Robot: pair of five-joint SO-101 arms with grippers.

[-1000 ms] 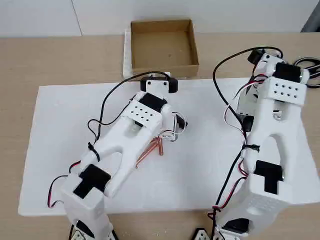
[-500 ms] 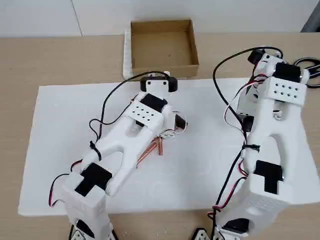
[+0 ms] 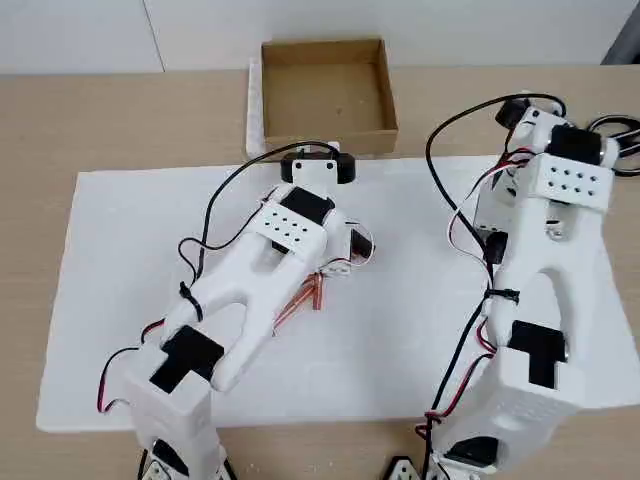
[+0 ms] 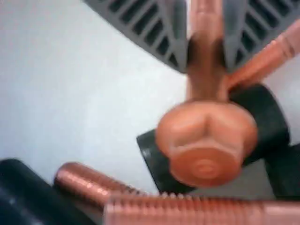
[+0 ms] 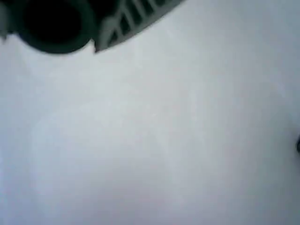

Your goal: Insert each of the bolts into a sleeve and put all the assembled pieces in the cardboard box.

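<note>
Left gripper [image 4: 205, 42]: clamped on one copper bolt [image 4: 206, 140], over black sleeves [image 4: 262, 112] and loose bolts [image 4: 93, 185] on white mat [image 3: 130, 260]. Cardboard box [image 3: 385, 85]: empty. Apparently nothing assembled yet; all insertions remain. Right gripper [image 5: 122, 21]: state cannot be told.

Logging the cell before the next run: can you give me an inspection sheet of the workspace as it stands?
Surface: white mat on a wooden table.
Job's things: box empty; loose bolts and sleeves lie under the left arm.
Clutter: white strip beside the box.
Grippers: left gripper shut on a held bolt; right gripper over bare mat with a black sleeve at it, grip unclear.
Cables: black lead loops off the left arm; wires arc beside the right arm.
Surroundings: white wall behind the table.
</note>
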